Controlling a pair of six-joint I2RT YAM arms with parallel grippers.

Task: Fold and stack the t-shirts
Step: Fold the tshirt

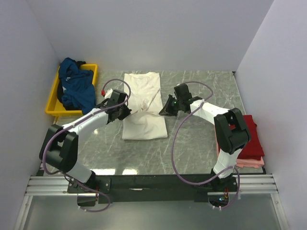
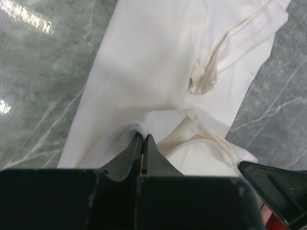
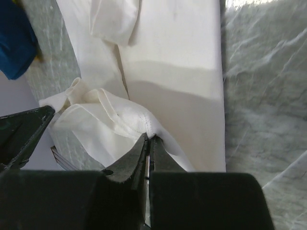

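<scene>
The cream-white t-shirt point(image 1: 144, 103) lies lengthwise in the middle of the marble table, its near half bunched and lifted between the two arms. My left gripper point(image 1: 125, 111) is shut on a fold at the shirt's left edge point(image 2: 144, 129). My right gripper point(image 1: 166, 111) is shut on a stitched hem at its right edge point(image 3: 152, 128). In the left wrist view the cream cloth point(image 2: 158, 62) spreads away from the pinched jaws. The dark teal-blue t-shirt point(image 1: 76, 88) is heaped in the yellow tray. A folded red t-shirt point(image 1: 250, 136) rests on a pale pink one point(image 1: 250, 163) at the right.
The yellow tray point(image 1: 92, 69) stands at the back left against the wall. White walls close in the table on the left, back and right. The red and pink stack sits at the table's right edge beside the right arm's base point(image 1: 230, 129).
</scene>
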